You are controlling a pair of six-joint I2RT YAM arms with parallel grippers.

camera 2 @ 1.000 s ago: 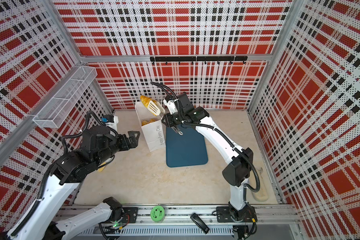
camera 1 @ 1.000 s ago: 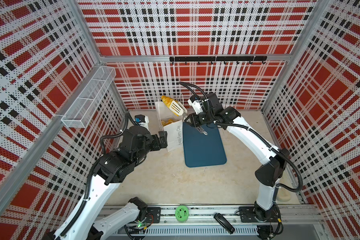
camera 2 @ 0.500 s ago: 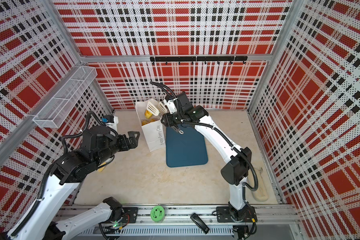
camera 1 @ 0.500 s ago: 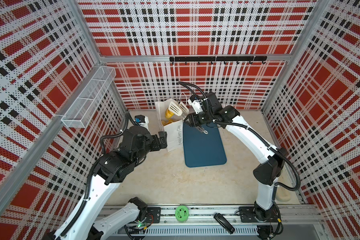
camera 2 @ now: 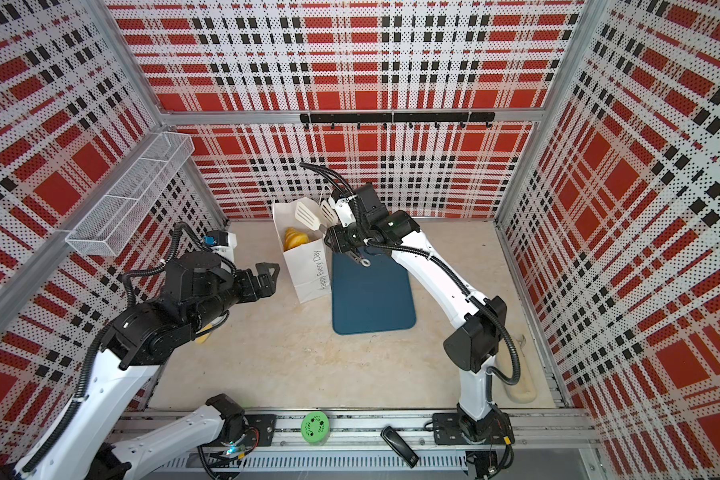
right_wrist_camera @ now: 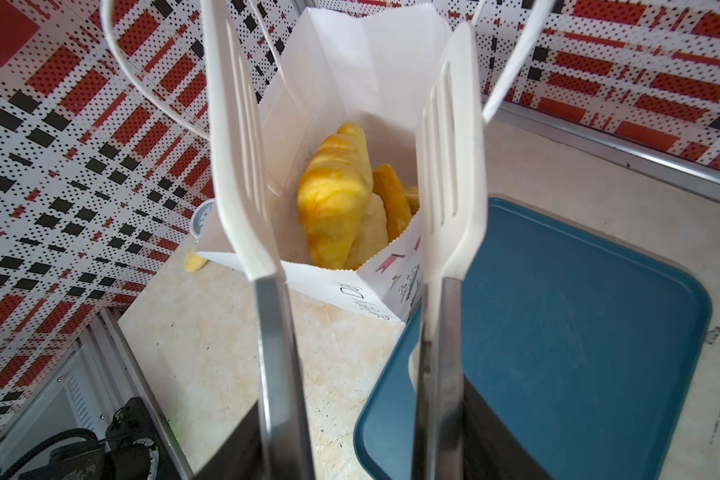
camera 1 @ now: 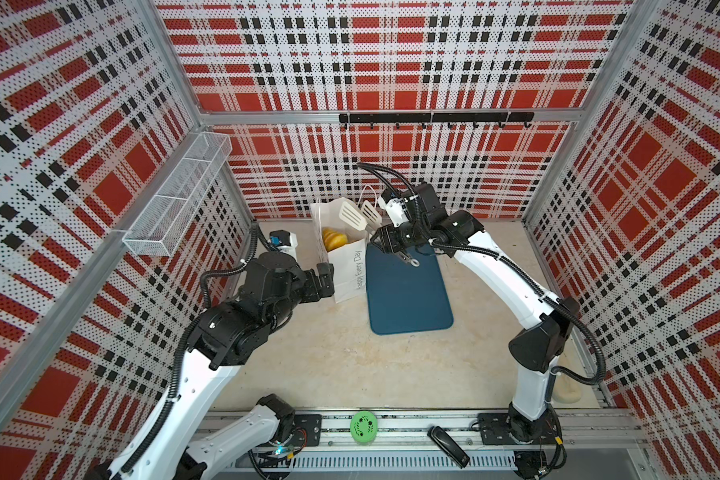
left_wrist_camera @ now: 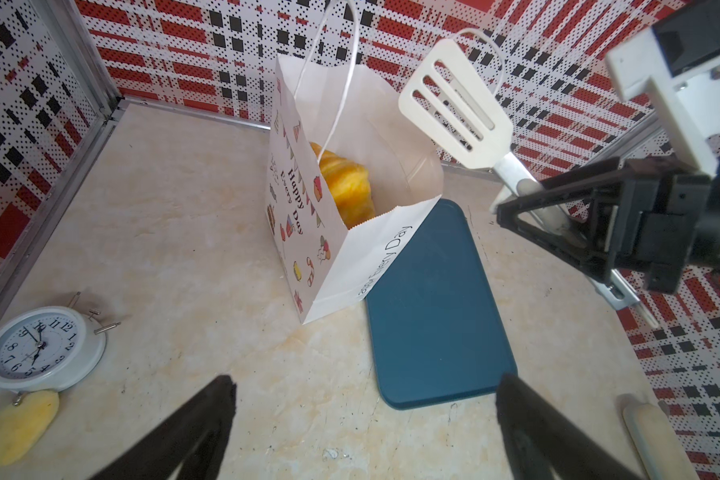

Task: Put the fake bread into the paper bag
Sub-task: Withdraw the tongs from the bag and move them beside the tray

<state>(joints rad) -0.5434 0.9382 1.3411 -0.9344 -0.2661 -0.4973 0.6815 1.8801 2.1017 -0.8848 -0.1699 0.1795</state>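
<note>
White paper stands upright near the back wall: the paper bag point(camera 1: 346, 266), open-mouthed, its lettered side just beside the dark-teal tray point(camera 1: 408, 291). The fake bread point(camera 1: 334, 240) lies inside it; both top views give only a golden lump below the rim. The right wrist view shows more: a striped croissant point(right_wrist_camera: 335, 199) leaning on at least two other pieces.

The right gripper point(camera 1: 380, 240) clasps the metal arms of the tongs point(camera 1: 352, 216). Their white slotted blades are spread apart over the bag's mouth with nothing between them.

The left gripper point(camera 2: 269, 279) hovers near the bag's other side, jaws spread wide and empty. Its wrist view shows the bag's bunting-printed face, a white alarm clock point(left_wrist_camera: 38, 349) on the table, and a pale yellow bun point(left_wrist_camera: 21, 428) touching the clock. In a top view only a sliver of that bun point(camera 2: 202, 337) peeks from under the left arm.
</note>
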